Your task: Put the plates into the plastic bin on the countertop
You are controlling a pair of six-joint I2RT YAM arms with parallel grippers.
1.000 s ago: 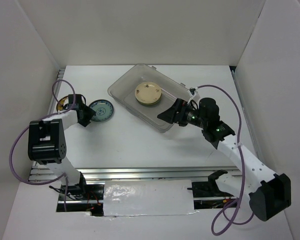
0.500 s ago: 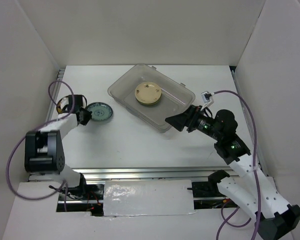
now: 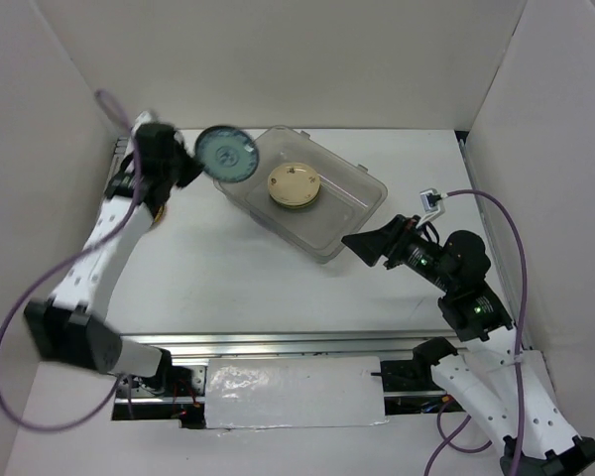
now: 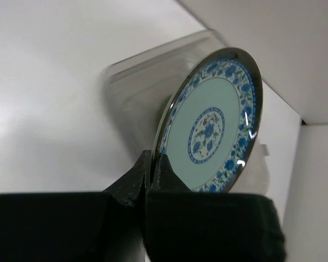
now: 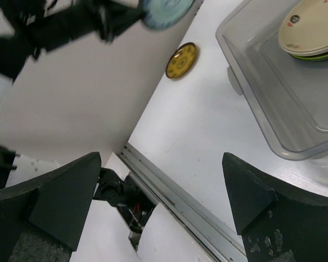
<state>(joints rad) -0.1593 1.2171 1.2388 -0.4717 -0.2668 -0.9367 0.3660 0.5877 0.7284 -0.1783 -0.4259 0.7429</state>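
No readable text anywhere tbh. The cream plate in the plastic bin has a tiny dark mark, way too small to read.

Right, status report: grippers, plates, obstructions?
Left gripper shut on teal-patterned plate, by plastic bin corner. Right gripper open. Stacked plates in bin; golden-brown plate on countertop. Nothing blocking.

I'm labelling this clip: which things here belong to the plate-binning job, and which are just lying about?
Job: teal plate in left gripper; plastic bin; stacked plates inside; golden-brown plate on countertop.
Lying about: purple cables; silvery sheet; metal rail.
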